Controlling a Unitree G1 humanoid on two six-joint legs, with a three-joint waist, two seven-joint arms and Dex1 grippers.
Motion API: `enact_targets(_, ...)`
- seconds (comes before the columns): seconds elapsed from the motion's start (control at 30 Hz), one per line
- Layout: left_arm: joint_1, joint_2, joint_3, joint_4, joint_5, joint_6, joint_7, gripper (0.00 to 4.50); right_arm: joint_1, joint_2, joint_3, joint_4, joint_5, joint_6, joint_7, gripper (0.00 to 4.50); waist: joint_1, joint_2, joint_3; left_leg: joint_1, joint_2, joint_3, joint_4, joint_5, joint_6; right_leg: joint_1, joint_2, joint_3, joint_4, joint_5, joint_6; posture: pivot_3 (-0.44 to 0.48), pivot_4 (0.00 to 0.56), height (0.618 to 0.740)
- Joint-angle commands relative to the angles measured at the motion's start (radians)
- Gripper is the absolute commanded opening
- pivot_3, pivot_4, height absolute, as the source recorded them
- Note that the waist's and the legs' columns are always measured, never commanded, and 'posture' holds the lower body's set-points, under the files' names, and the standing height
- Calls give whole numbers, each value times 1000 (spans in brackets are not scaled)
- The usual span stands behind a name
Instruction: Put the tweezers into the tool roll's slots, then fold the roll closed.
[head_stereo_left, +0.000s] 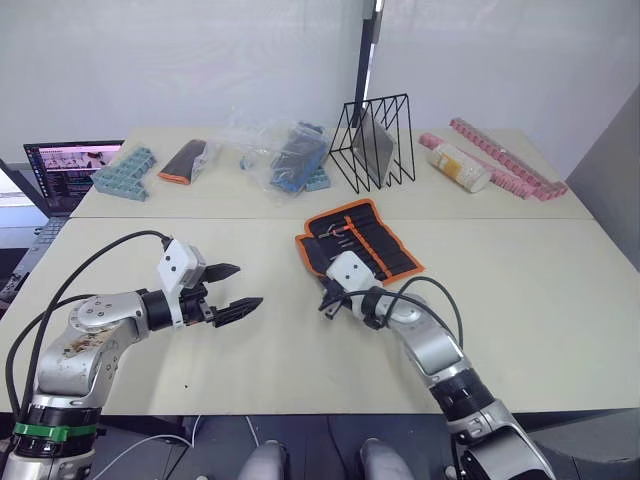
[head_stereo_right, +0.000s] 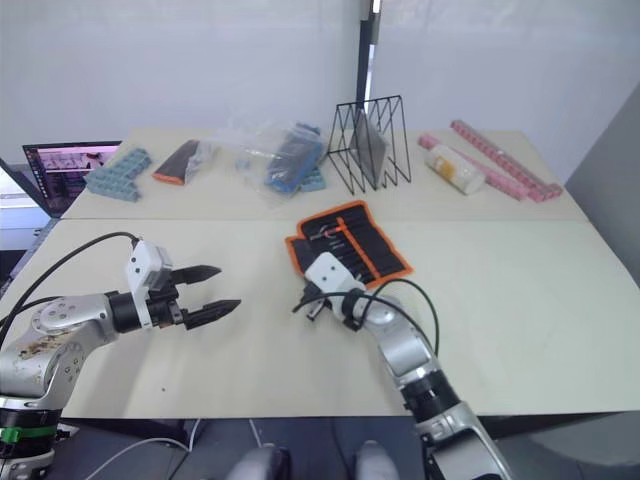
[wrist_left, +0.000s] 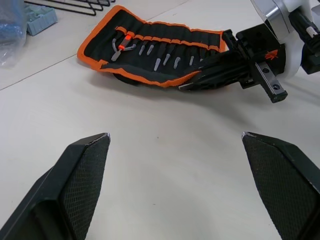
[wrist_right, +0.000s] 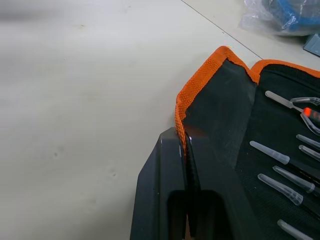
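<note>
The right gripper is pinching the orange-edged flap of the tool roll, its two black fingers closed tight together with the trim caught between them. That flap is lifting slightly off the table at the end of the roll nearest the robot, so a fold seems to be starting there.

The left gripper is hanging above bare tabletop well to the left of the roll, its fingers spread wide and holding nothing.

Moving out from the pinch, the roll is lying open on the cream table, across the seam between the two tabletops. Inside it, the tweezers are sitting in a row in the slots, pale tips showing against the black fabric; I can't count them surely, and one piece with an orange mark is lying a bit askew near the far end. I'm seeing no loose tweezers on the table around the roll, so the loading part looks done or very nearly so.

What looks to be left is the closing: bringing the gripped flap over the tools and folding the roll shut. The strap isn't plainly visible to me.

Beyond, on the far table, a black wire rack, plastic bags and pink trays are standing clear of the work.
</note>
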Motion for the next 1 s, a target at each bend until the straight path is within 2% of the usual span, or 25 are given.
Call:
enact_targets(0.03,-32,15,-23,7,13,-41,-32,4500,38,-51,-13,-100,36,-33,79,27,0,0,0,0,0,0,0,0,0,0,0,0,0,0,0,0,150,739)
enact_targets(0.37,-185,32,-235,125,158,-225,-194,4500,152,-195,-80,-218,148,-36,240,27,1,0,0,0,0,2,0,0,0,2,1,0,-1,0,0,0,150,739)
enact_targets(0.5,-313,6,-330,282,258,-366,-260,4500,187,-233,-123,-267,189,-24,266,27,7,0,0,0,-1,4,1,0,0,4,1,-2,-3,0,0,0,150,739)
enact_targets(0.73,-531,-131,-428,590,356,-596,-352,4500,249,-266,-153,-305,213,-39,279,27,14,-1,0,0,-1,4,3,0,0,7,1,-4,-5,0,0,0,150,739)
enact_targets(1.0,-752,-244,-486,1005,500,-904,-354,4500,266,-268,-170,-316,201,-42,239,27,19,-1,1,-2,-1,4,7,-1,2,7,1,-5,-5,0,0,0,150,739)
